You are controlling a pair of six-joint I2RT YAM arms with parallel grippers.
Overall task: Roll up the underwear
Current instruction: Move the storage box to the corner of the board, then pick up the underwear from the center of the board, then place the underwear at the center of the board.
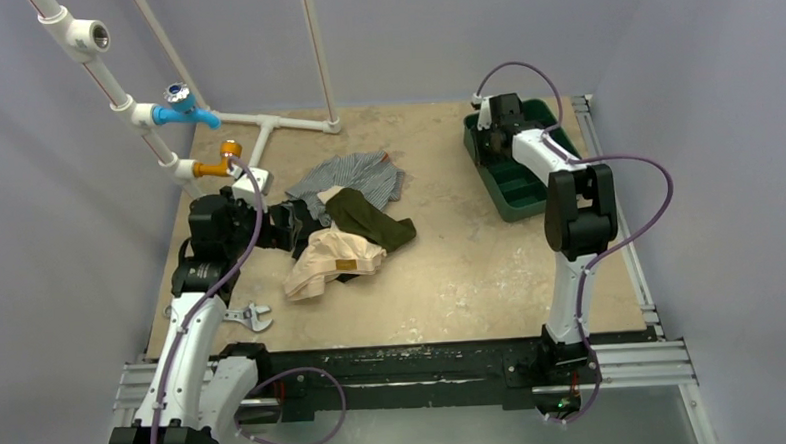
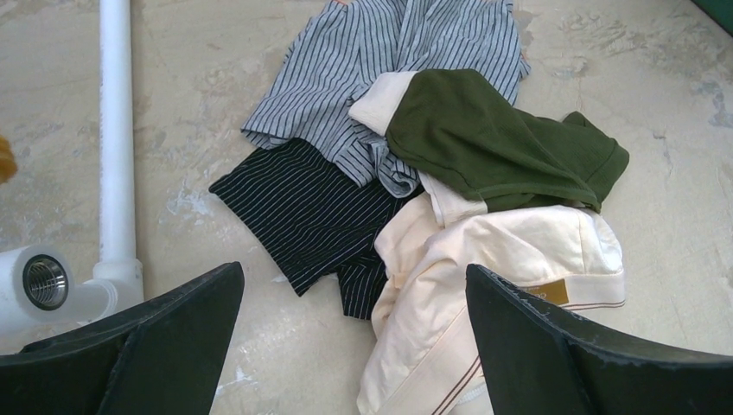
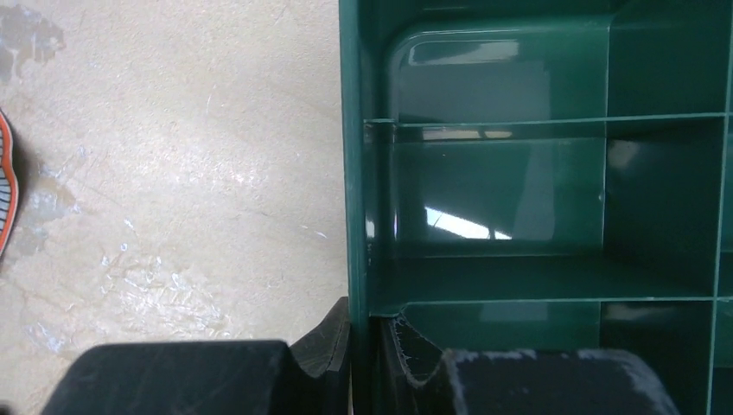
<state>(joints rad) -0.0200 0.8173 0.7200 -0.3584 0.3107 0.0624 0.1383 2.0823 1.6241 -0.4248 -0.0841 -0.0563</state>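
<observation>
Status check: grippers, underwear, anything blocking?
Left gripper open, poised over underwear. Right gripper shut on green tray wall. The underwear is crumpled, not yet rolled, ungripped. An olive-green garment overlaps its top edge.

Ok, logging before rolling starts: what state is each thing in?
underwear: crumpled, not rolled, partly under the olive garment.
olive garment: rumpled, on top.
grey striped garment: rumpled.
tray: wall pinched by the right gripper.
left gripper: open, empty.
right gripper: shut on the tray.

Top: high, downward; left wrist near clothes pile point(image 2: 449, 164) (shared); right wrist close on tray point(image 3: 356, 173)
</observation>
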